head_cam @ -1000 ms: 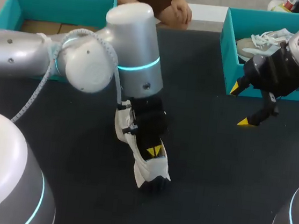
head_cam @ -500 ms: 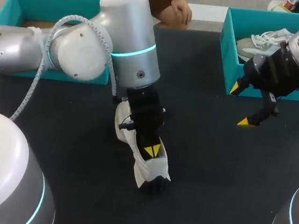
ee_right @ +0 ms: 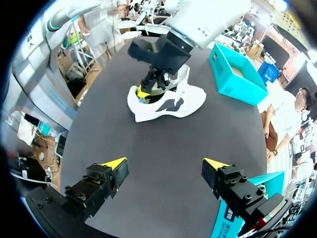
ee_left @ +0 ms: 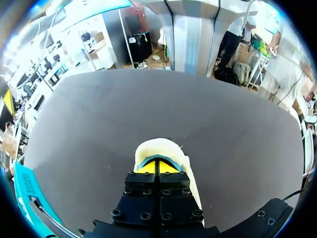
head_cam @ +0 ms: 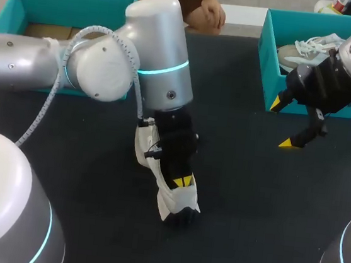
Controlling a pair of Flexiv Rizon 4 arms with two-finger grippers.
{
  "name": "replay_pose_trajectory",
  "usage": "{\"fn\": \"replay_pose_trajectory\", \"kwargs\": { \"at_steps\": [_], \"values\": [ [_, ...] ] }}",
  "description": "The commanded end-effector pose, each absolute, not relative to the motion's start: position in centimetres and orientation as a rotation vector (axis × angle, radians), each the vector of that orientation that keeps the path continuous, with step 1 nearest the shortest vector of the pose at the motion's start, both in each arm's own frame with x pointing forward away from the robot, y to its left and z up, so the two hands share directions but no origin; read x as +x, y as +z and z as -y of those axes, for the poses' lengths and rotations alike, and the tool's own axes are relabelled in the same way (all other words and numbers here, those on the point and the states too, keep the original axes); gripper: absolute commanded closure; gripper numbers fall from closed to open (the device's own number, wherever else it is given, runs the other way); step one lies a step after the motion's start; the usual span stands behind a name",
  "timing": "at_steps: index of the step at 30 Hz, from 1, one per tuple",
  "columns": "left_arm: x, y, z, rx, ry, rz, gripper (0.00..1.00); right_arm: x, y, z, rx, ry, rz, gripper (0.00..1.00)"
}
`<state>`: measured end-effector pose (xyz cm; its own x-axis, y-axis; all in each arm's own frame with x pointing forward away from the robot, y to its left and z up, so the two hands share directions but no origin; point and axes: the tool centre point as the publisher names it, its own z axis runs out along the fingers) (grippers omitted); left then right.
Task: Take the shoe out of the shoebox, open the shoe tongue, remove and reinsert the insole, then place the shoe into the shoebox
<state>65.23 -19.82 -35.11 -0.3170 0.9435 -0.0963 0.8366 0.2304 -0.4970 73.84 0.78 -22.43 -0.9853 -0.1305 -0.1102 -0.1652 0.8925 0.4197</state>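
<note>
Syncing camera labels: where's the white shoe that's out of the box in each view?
Head view: white shoe just below the picture's centre, under the left gripper.
Left wrist view: shoe right ahead of and under that arm's own gripper.
Right wrist view: shoe well ahead of the open right gripper.
Shared landmark: the left gripper's yellow tips down in the shoe.

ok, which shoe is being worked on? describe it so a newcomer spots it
Near the middle of the black table, the left hand points down. Under it lies a white shoe with a dark side mark, the yellow tips in its opening. The other white shoe sits in the teal shoebox at far right; this one is out on the table.
</note>
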Motion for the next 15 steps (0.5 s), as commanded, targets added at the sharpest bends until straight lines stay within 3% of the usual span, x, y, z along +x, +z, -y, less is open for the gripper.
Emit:
{"fn": "replay_pose_trajectory", "kwargs": {
  "at_steps": [1,15],
  "values": [
    [64.9,-36.7,20.4,-1.679,0.689,2.275,1.00,73.8,-22.5,-0.8,-0.232,0.670,-2.978,0.00],
    [64.8,-40.2,21.1,-1.646,0.689,2.288,1.00,73.8,-22.5,-0.8,-0.232,0.670,-2.978,0.00]
  ]
}}
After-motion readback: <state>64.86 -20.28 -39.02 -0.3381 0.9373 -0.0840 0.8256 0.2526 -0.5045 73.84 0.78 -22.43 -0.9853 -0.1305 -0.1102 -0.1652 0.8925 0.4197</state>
